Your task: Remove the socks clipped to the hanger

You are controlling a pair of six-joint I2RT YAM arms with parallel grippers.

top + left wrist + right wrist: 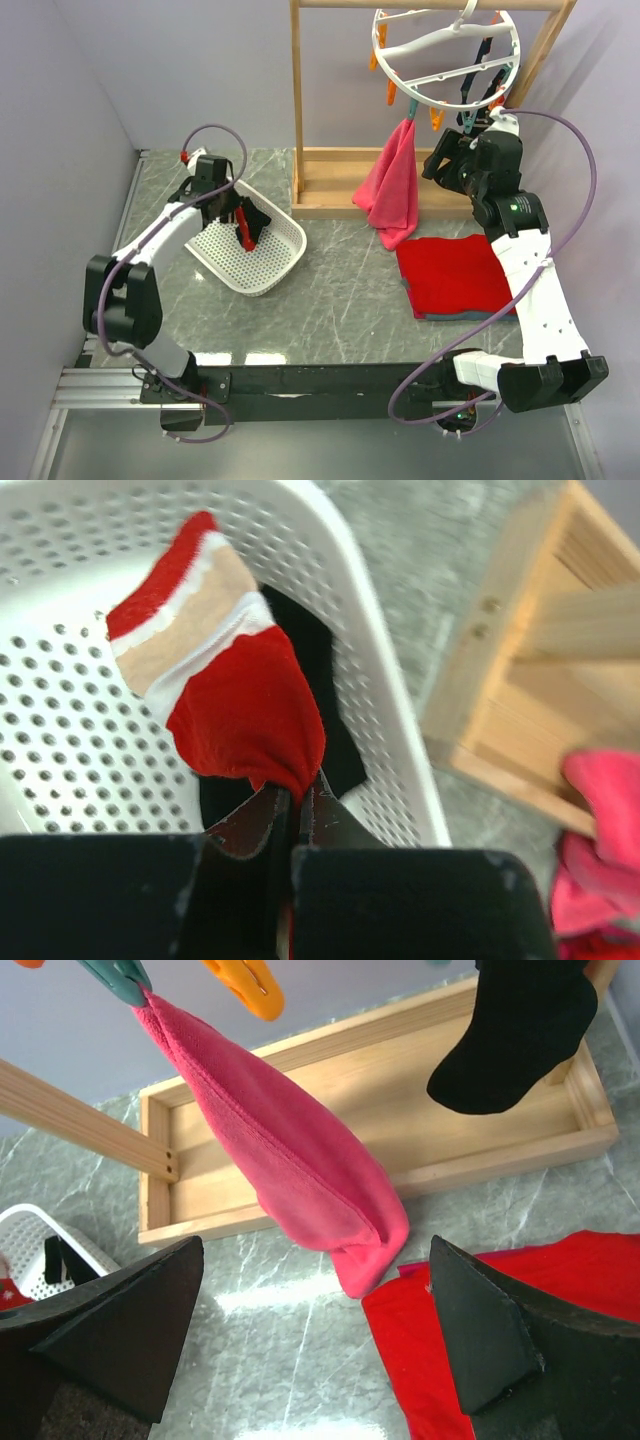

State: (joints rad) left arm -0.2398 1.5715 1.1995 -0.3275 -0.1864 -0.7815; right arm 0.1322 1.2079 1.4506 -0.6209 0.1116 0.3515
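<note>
One red sock (245, 710) with tan and white bands is pinched by one end in the tightly closed left gripper (295, 800). It is held at centre left of the overhead view, above a white basket (285, 262) where a dark sock (325, 670) lies. At upper right, the right gripper (445, 160), its jaws spread wide and holding nothing, sits just below the round white hanger (400, 75). A black sock (515, 1035) dangles there, beside a pink towel (290, 1160) caught in a teal clip (115, 975).

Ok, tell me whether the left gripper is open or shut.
Shut. In the left wrist view the left gripper pinches the end of the red sock above the white basket.
</note>
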